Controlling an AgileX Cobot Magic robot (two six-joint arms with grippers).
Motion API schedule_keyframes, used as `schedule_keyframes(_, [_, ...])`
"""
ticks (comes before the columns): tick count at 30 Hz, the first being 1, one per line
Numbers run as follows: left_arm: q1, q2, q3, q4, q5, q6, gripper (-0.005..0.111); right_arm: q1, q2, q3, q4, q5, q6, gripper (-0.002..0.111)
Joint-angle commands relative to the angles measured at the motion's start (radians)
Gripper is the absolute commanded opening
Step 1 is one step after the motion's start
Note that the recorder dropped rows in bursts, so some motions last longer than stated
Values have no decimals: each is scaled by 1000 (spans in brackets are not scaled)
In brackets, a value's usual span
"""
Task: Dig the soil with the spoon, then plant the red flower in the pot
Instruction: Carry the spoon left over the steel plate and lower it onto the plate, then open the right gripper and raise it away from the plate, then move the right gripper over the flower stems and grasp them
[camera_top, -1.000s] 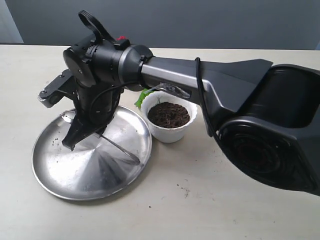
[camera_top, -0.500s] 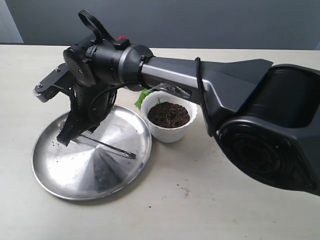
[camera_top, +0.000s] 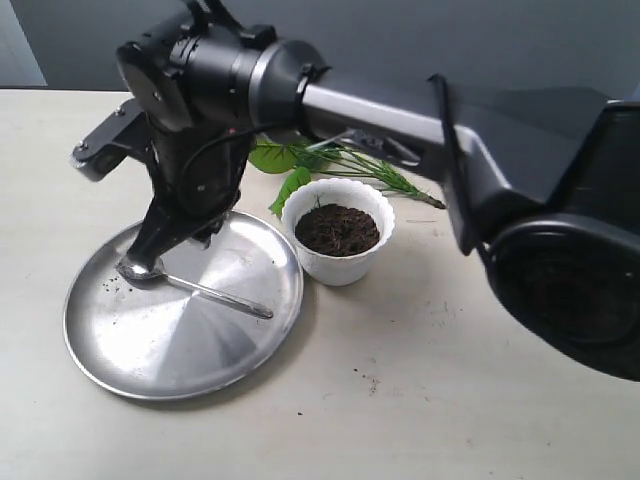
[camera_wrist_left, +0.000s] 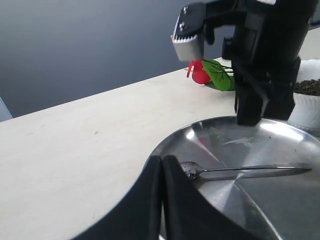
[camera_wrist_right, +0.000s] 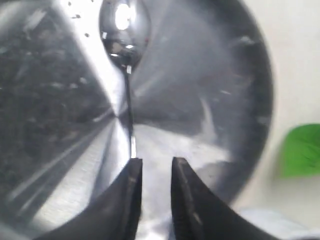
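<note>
Right gripper (camera_top: 160, 240) reaches across to the left side and hangs over the steel plate (camera_top: 120, 370), above the spoon's bowl end. Its jaws are parted by a narrow gap with nothing between them; in the right wrist view (camera_wrist_right: 152, 170) the spoon handle runs just in front of the tips, not pinched. The spoon (camera_top: 190, 287) lies flat on the plate, bowl to the left, handle pointing right and nearer. The white scalloped pot (camera_top: 337, 263) stands just right of the plate, filled with dark soil (camera_top: 337, 228). The red flower (camera_wrist_left: 201, 75) lies on the table (camera_top: 420, 400) behind the pot, its green leaves (camera_top: 280, 160) and stems (camera_top: 385, 172) showing past the arm. Left gripper (camera_wrist_left: 162, 170) is held well above the table, fingers pressed together, holding nothing.
</note>
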Motion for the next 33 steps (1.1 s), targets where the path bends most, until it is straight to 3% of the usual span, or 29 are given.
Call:
schedule_keyframes(1, [-5,-1,-2,-8,-13,-2,0,-29,-91,-5,-273,50,137,22])
schedule_keyframes(5, [-5,-1,-2,-8,-13,-2,0,-126,-142,-5,-271,35,145,22])
schedule_keyframes(11, [-5,-1,-2,-8,-13,-2,0,-324,-152,4,-75,51,41,22])
schedule_keyframes(16, [-5,-1,-2,-8,-13,-2,0,-421,-137,11,25,-35,-47,22])
schedule_keyframes(21, [-5,-1,-2,-8,-13,-2,0,-456,-109,11,48,-148,-122,25])
schedule_keyframes(27, [-5,-1,-2,-8,-13,-2,0,-458,-51,11,70,-181,-185,61])
schedule_keyframes(33, [-5,-1,-2,-8,-13,-2,0,-458,38,9,97,-176,-270,57])
